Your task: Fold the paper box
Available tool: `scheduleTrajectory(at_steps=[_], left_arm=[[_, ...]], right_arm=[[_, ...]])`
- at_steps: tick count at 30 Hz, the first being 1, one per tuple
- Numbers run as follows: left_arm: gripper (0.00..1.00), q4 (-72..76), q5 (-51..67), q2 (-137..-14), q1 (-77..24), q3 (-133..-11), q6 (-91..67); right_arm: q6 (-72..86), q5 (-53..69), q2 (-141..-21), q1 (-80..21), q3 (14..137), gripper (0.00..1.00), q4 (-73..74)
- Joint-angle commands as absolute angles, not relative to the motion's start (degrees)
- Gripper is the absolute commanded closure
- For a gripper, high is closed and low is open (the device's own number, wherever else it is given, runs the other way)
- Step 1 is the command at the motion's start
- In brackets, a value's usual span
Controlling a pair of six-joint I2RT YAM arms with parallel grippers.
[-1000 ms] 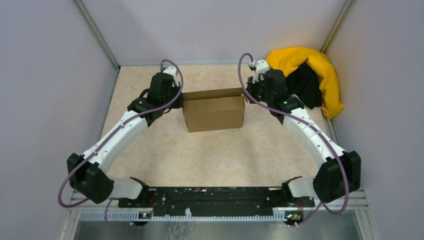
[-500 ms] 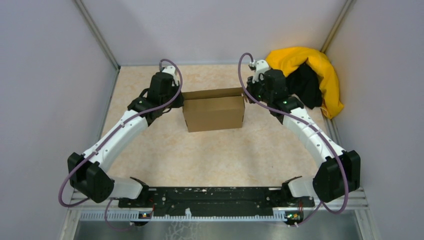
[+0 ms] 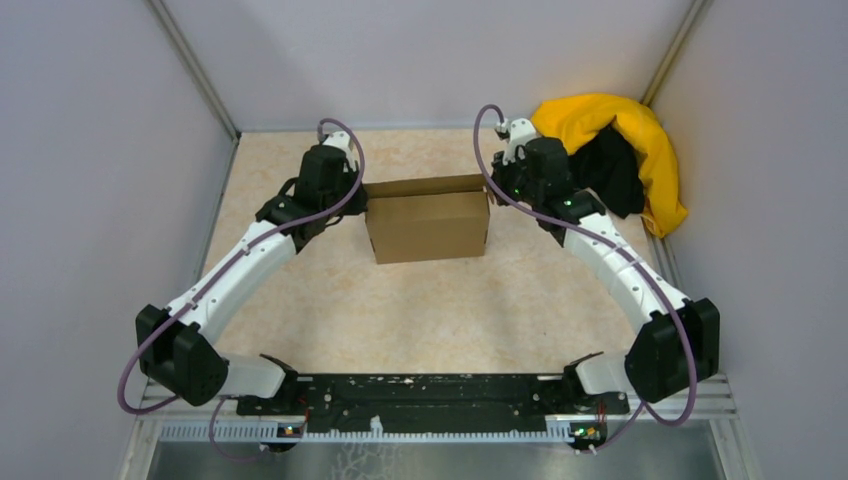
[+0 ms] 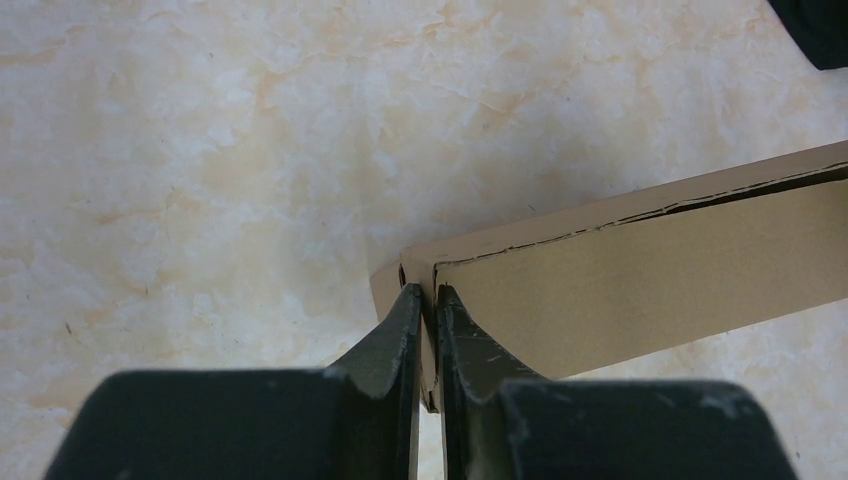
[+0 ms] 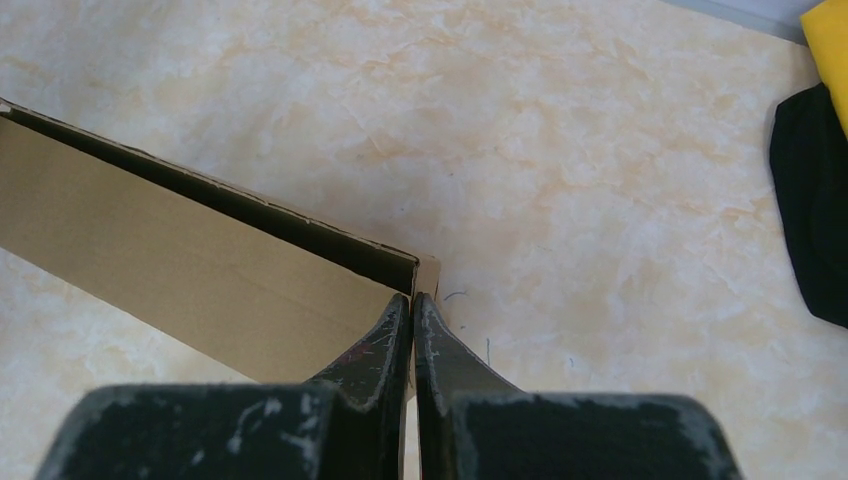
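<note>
Top external view shows the paper box (image 3: pixel 428 227) with the left gripper (image 4: pixel 426 300) and right gripper (image 5: pixel 412 305) each pinched together on one of its far corners.

cloth heap (image 3: pixel 640 150) near right tool (image 5: pixel 412 300); tabletop (image 3: pixel 430 300) bare nearside of paper box (image 3: pixel 428 228)

The plain brown paper box (image 3: pixel 428 226) stands as a folded rectangular block, a narrow gap along its far edge, well left of the yellow-and-black cloth heap (image 3: pixel 625 150).
</note>
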State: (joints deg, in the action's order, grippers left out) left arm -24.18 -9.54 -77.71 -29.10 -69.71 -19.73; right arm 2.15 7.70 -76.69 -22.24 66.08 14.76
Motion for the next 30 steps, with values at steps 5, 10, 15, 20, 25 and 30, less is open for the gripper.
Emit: scheduleTrajectory(at_steps=[5,10,15,20,25,30], left_arm=[[0.88,-21.71,-3.47,-77.47,-29.9,-68.38,-21.22],[0.88,-21.66,-3.18,-77.66,-30.01,-68.38,-21.27],[0.88,-21.69,-2.9,-77.68,-30.02,-68.15,-21.36],[0.88,-21.79,-2.9,-77.57,-30.04,-68.19,-21.35],[0.88,-22.05,-2.9,-77.63,-30.05,-68.38,-21.42],[0.88,-22.01,-2.64,-77.72,-30.01,-68.38,-21.51]], right_arm=[[3.31,10.45,-78.09,-25.49,71.48,1.0,16.68],[3.81,11.98,-79.16,-25.49,74.3,1.0,19.99],[4.43,12.95,-80.25,-25.58,76.44,1.0,22.59],[5.29,13.92,-81.24,-25.63,78.36,1.0,24.46],[6.42,14.37,-82.17,-25.69,80.11,1.0,26.14],[7.33,14.77,-83.2,-25.75,81.73,1.0,27.63]])
